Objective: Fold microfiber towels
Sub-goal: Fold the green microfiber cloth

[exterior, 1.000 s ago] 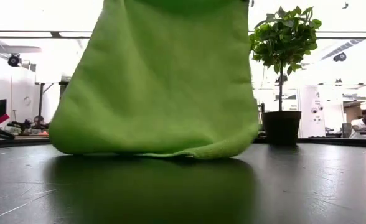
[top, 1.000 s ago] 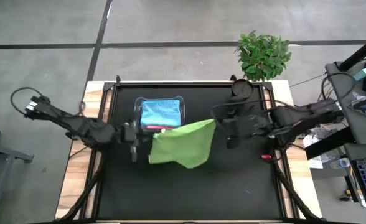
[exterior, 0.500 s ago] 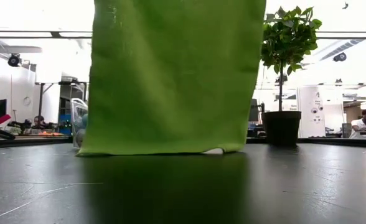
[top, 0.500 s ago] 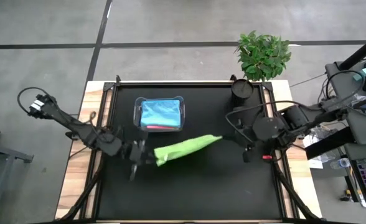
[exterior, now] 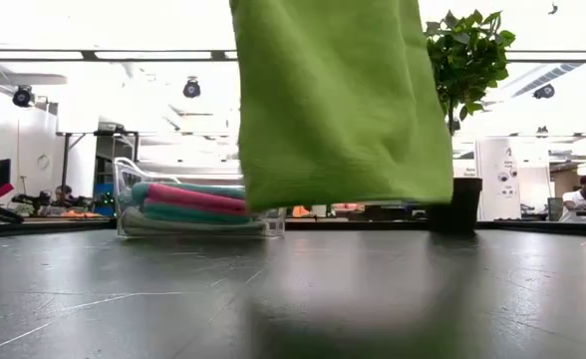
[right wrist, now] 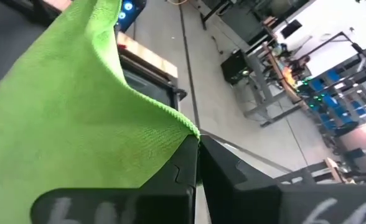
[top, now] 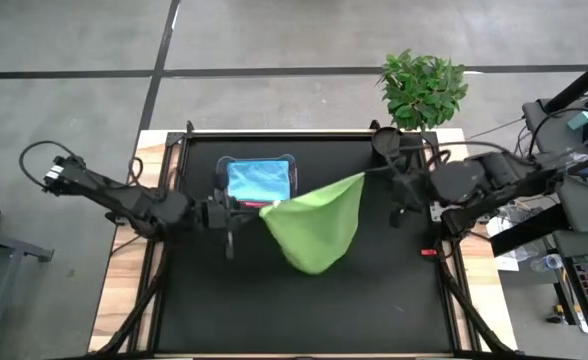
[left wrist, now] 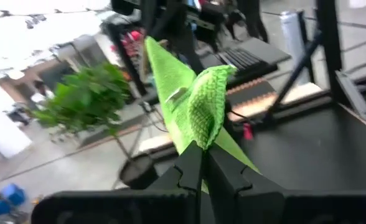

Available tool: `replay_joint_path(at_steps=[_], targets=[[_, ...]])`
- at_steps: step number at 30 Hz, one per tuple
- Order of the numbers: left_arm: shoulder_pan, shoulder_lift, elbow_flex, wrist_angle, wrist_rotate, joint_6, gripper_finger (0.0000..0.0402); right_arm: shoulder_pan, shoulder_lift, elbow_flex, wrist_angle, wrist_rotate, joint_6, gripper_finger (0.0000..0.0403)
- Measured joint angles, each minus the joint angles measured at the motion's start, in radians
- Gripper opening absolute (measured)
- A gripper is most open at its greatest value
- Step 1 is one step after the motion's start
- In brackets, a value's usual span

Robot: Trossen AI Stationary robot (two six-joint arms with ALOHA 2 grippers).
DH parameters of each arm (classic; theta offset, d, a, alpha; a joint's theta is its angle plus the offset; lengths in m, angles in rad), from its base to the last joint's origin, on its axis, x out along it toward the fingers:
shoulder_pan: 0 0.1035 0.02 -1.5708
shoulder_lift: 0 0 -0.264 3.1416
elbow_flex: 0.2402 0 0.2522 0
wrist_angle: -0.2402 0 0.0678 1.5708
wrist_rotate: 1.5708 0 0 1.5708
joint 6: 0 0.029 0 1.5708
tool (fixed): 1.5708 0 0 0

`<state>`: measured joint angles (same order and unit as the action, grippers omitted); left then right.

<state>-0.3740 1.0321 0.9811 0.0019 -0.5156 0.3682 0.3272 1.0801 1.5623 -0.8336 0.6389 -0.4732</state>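
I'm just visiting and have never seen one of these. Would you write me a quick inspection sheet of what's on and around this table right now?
Surface: black table, wooden edges.
Job's things: lime green towel held up between both arms, clear of the table in the low view; blue towel tops a stack in the clear tub.
Clutter: nothing seen.
Grippers: left gripper and right gripper each shut on a towel corner.
Cables: looped by left arm.
Surroundings: potted plant at the far edge; desks, a seated person.
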Motion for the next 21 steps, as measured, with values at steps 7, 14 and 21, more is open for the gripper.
replay_joint_path(at_steps=[7, 14, 21], targets=[[0.011, -0.012, -0.023, -0.002, 0.141, -0.003, 0.0, 0.022, -0.007, 0.116, -0.215, -0.09, 0.163, 0.0008], [-0.039, 0.094, -0.085, 0.002, 0.341, -0.202, 0.0, 0.105, -0.005, 0.035, -0.331, -0.428, 0.458, 0.0008], [-0.162, 0.291, -0.105, 0.079, 0.378, -0.343, 0.0, 0.293, 0.041, -0.166, -0.2, -0.547, 0.666, 0.0008]])
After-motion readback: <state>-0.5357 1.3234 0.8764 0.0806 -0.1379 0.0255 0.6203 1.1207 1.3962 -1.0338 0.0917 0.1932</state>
